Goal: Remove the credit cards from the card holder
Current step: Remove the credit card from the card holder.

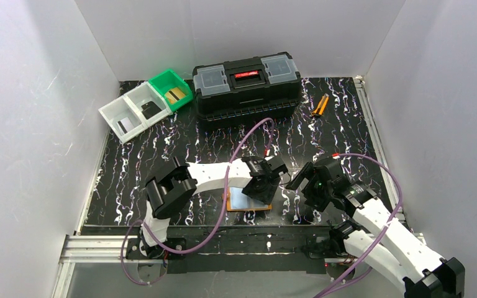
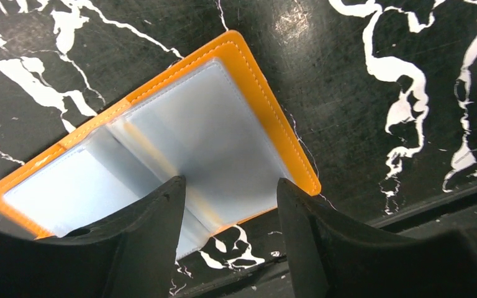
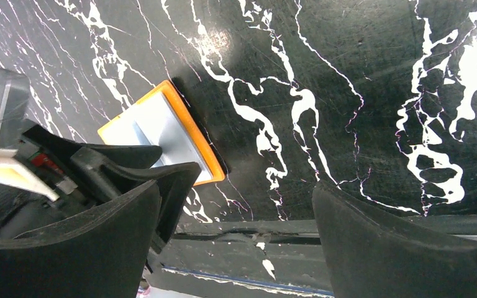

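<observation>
A: Status on the holder?

B: Holder lies open flat, pockets up, lower centre of the top view, close to the near edge of the table. Left end effector is over it, jaws about half apart, straddling the lower rim by the fold. Nothing pinched that I can see.

A: Right side?

B: Right end effector is spread wide and empty, just right of the holder, over bare table.

A: Any cards left in it?

B: Can't tell. The pockets read pale blue-grey in the left wrist view, with no dark card edge showing. Dark cards sit in the white bin at upper left, a tan one in the green bin.

A: So which step?

B: My read is checking or picking at a pocket. Next move needs a fingertip on a card lip, with the holder kept from sliding.

A: Clearance?

B: Tight toward the bottom of the frame, where the table edge is right there. The two end effectors are near each other. Open room toward the upper frame, up to the toolbox.
</observation>
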